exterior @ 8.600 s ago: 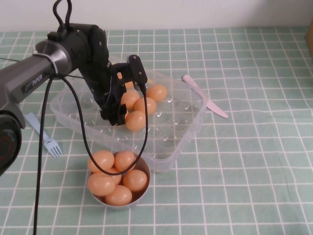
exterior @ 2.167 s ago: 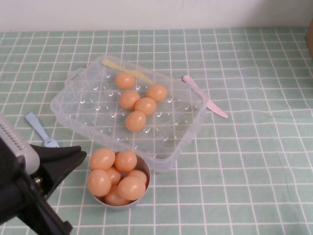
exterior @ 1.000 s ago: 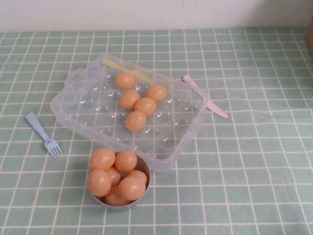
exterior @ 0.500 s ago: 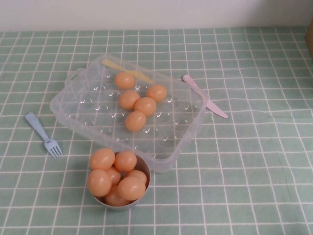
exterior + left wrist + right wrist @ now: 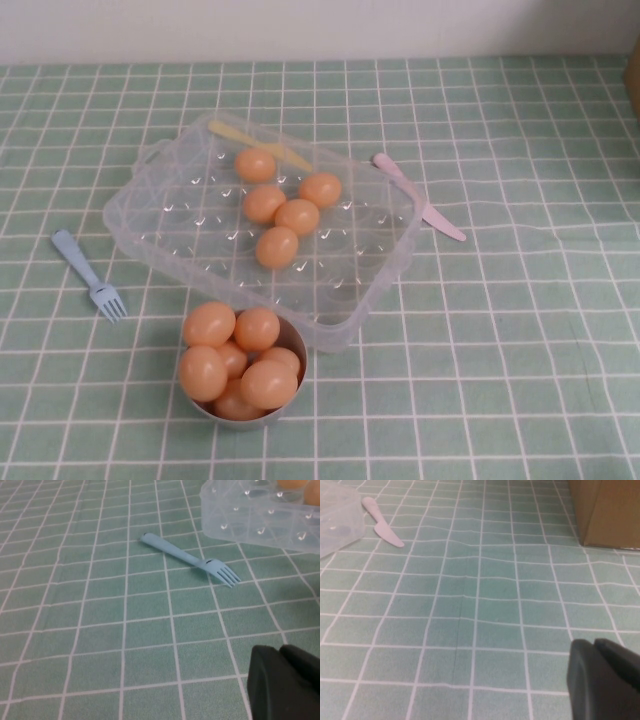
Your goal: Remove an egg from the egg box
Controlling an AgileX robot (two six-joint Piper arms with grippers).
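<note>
High cam overhead; wrist cams low

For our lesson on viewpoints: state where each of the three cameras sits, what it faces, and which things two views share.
High view: raised, looking down at the egg box and bowl; no arm shows.
Left wrist view: low over the cloth, shut left claw at the corner, facing the blue fork.
Right wrist view: right claw, facing the pink knife.
Shared with high: fork, knife, box.
</note>
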